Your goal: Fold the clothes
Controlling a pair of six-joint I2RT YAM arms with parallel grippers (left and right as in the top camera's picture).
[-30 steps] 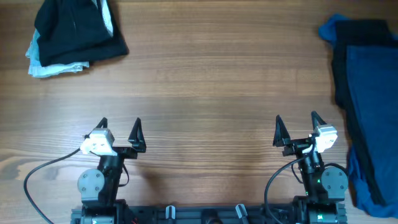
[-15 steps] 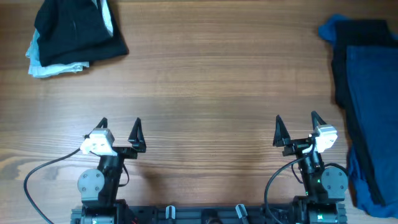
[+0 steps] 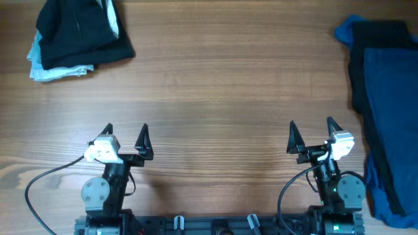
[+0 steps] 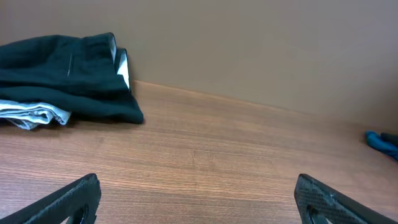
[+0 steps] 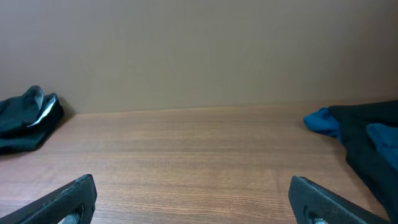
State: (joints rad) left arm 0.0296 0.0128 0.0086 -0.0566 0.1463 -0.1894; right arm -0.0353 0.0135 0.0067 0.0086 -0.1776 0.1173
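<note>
A pile of unfolded blue and dark clothes (image 3: 385, 104) lies along the table's right edge; it also shows in the right wrist view (image 5: 367, 140). A folded stack of black and light blue clothes (image 3: 75, 32) sits at the far left corner, also seen in the left wrist view (image 4: 62, 78). My left gripper (image 3: 125, 138) is open and empty near the front edge, far from both piles. My right gripper (image 3: 311, 135) is open and empty near the front edge, left of the blue pile.
The wooden table (image 3: 222, 91) stretches between the two piles. A beige wall (image 5: 199, 50) stands behind the table's far edge. Both arm bases and a cable (image 3: 39, 189) sit at the front edge.
</note>
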